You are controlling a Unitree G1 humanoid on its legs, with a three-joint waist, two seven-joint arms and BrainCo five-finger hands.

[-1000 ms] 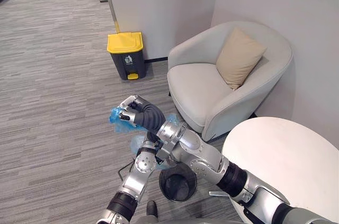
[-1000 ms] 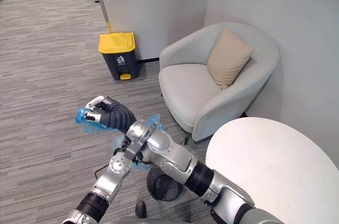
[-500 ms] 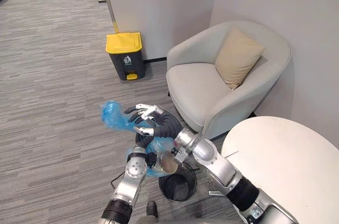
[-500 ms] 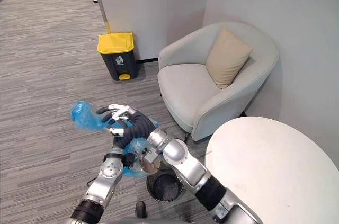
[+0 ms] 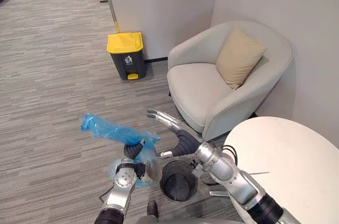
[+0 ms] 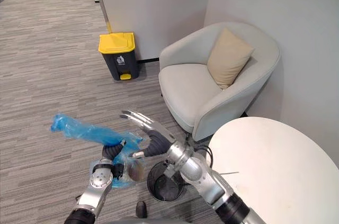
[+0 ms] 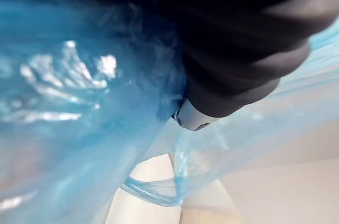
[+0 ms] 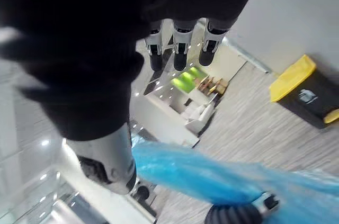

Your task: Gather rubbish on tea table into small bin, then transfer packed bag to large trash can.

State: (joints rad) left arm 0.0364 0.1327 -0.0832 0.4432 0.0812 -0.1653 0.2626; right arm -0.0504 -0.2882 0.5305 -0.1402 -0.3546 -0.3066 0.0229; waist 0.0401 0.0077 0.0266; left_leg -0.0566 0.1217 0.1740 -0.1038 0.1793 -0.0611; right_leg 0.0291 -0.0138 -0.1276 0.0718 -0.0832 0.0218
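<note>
The right robot hand [image 5: 167, 121] has released the blue bag [image 5: 108, 130], its fingers now straight and apart above the small bin [image 5: 178, 180]. The bag stays at the left robot hand [image 5: 133, 151], whose fingers are closed on the plastic. The yellow-lidded trash can [image 5: 125, 54] stands well apart.

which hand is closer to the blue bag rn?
Left. The left hand is right against the blue bag, plastic bunched around it; the right hand is open, just off it on the armchair side.
</note>
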